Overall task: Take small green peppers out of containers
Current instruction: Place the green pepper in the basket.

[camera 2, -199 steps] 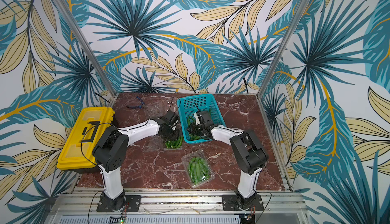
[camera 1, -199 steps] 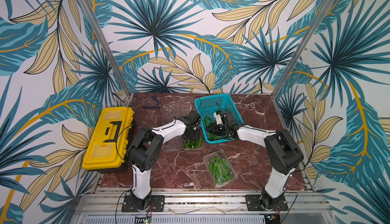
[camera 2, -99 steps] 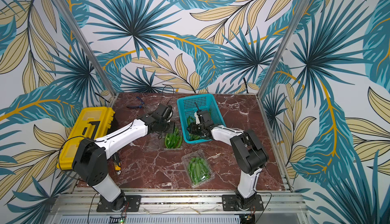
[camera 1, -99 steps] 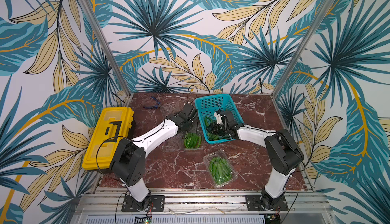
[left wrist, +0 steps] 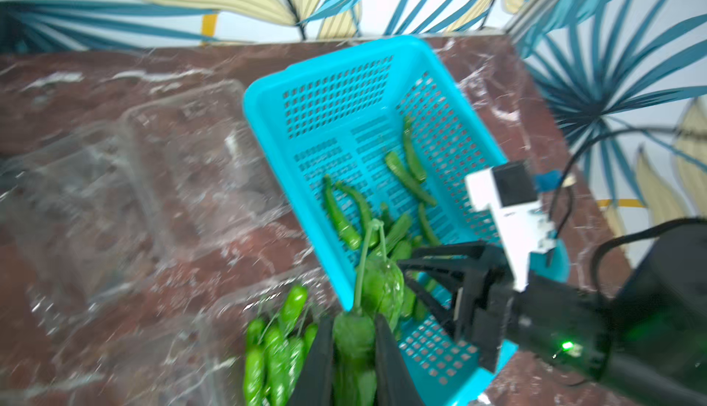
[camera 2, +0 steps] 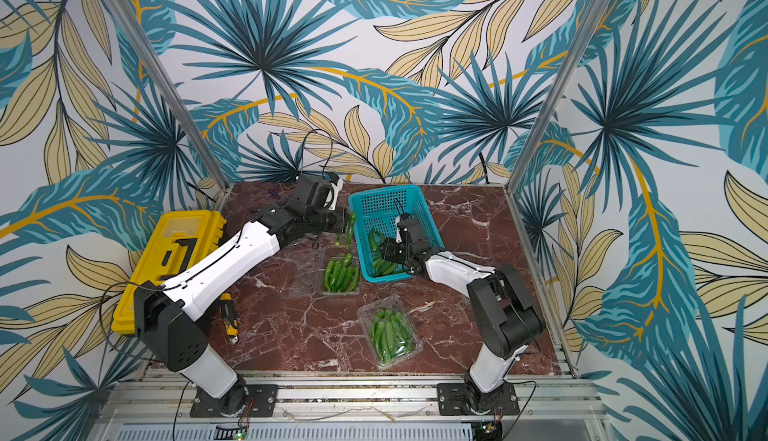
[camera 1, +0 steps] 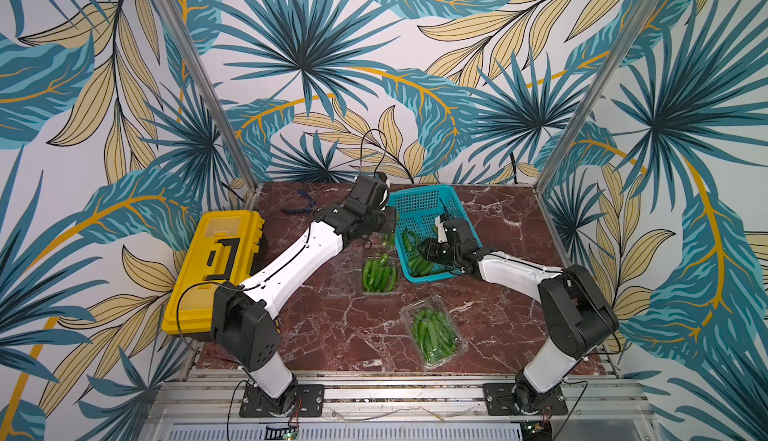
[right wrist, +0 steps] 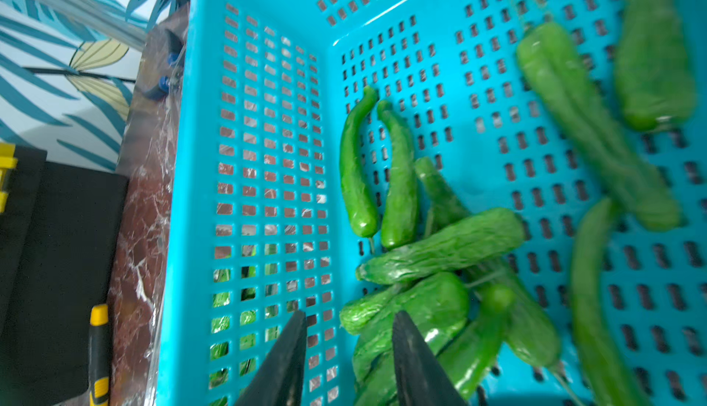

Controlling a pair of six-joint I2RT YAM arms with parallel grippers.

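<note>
My left gripper (left wrist: 354,321) is shut on a couple of small green peppers (camera 2: 351,229), which hang in the air beside the left rim of the teal basket (camera 1: 419,191). Below them an open clear container (camera 1: 376,274) holds several peppers. A closed container (camera 1: 434,337) full of peppers lies nearer the front. An empty clear container (left wrist: 153,178) shows in the left wrist view. My right gripper (right wrist: 350,314) is low inside the basket, open, its jaws over the several peppers (right wrist: 440,247) lying on the basket floor.
A yellow toolbox (camera 1: 216,268) stands at the table's left edge. A yellow utility knife (camera 2: 231,318) lies beside it. Blue-handled pliers (camera 1: 301,206) lie at the back left. The basket wall (right wrist: 267,155) is close beside my right gripper.
My left arm has risen from the open container with peppers in its jaws and stretched back towards the basket's left rim. The right arm has shifted a little to the right and towards the front.
</note>
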